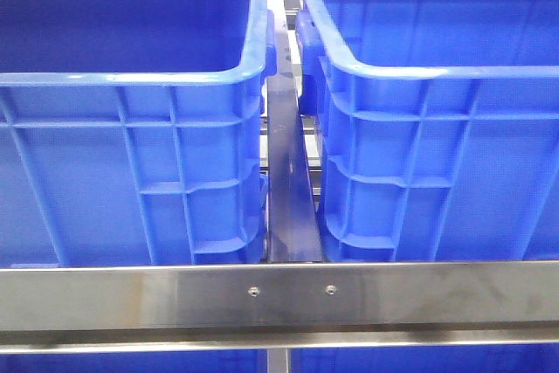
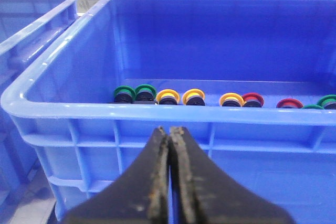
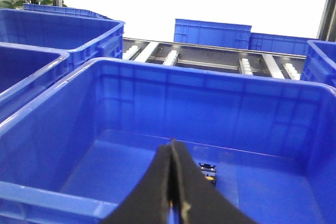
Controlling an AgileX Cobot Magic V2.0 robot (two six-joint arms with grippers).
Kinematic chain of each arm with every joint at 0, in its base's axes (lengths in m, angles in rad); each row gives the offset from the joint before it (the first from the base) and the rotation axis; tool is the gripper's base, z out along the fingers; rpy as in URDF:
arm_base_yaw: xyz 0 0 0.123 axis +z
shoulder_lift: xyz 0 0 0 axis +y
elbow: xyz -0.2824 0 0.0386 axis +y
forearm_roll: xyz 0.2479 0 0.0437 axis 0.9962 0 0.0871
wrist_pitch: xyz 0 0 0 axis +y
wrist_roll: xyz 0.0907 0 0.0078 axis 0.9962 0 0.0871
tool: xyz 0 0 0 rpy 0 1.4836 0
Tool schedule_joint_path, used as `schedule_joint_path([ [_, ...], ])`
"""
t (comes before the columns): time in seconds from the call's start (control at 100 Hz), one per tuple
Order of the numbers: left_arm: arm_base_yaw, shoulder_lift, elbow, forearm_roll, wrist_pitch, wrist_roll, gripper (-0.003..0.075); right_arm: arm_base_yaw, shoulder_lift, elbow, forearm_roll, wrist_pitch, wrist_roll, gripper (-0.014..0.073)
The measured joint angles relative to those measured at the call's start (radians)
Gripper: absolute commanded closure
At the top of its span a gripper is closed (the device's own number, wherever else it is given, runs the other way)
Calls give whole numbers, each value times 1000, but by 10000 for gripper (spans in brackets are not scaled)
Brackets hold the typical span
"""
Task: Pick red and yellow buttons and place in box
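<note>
**Both grippers closed and outside the bins: risks before the first pick**

Left wrist view: the left gripper (image 2: 169, 132) has its two fingers pressed together with nothing between them, and it sits outside the near wall of the left bin (image 2: 157, 113), just below the rim. Beyond the fingertips and over that rim, a row of buttons lies on the bin floor: two green buttons (image 2: 135, 93), then three yellow buttons (image 2: 181, 97), then two red buttons (image 2: 252, 99), with more green at the far end. Right wrist view: the right gripper (image 3: 171, 148) is likewise closed and empty, its tips above the near rim of the right bin (image 3: 52, 192); one small dark item with a yellow spot (image 3: 208, 170) lies on the floor just past the tips, too small to identify. The front view shows the outer and upper inside walls of both bins and the steel rail (image 1: 279, 294); neither arm appears there.

Likely hazards, as judged from this arrangement:
- With the fingers shut, a descent onto a button would push it rather than grasp it.
- A straight advance from below the rim would strike the bin wall.
- The buttons stand close together, some touching, so a wide or off-centre closure may catch a green neighbour or scatter the row.
- Which bin is the target box cannot be told.
</note>
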Motion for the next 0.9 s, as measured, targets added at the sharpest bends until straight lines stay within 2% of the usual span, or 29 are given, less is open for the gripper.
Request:
schedule_joint_path([
  [0.23,0,0,0,0,0,0,740,0,-4,0,-10,-73,0,664],
  [0.32,0,0,0,0,0,0,740,2,-4,0,-87,-79,38,664],
  [0.39,0,0,0,0,0,0,740,4,-4,0,-192,-80,137,664],
  [0.46,0,0,0,0,2,0,740,7,-4,0,-349,-82,298,664],
  [0.53,0,0,0,0,2,0,740,9,-4,0,-559,-87,521,664],
  [0.63,0,0,0,0,2,0,740,15,-4,0,-925,-89,936,664],
  [0.75,0,0,0,0,2,0,740,19,-6,4,-1439,-103,1426,664],
  [0.77,0,0,0,0,2,-2,740,19,-6,10,-1490,-114,1504,664],
  [0.82,0,0,0,0,2,-2,740,19,-15,24,-1668,-145,1662,664],
  [0.9,0,0,0,0,2,-2,740,19,-33,57,-1822,-207,1826,664],
])
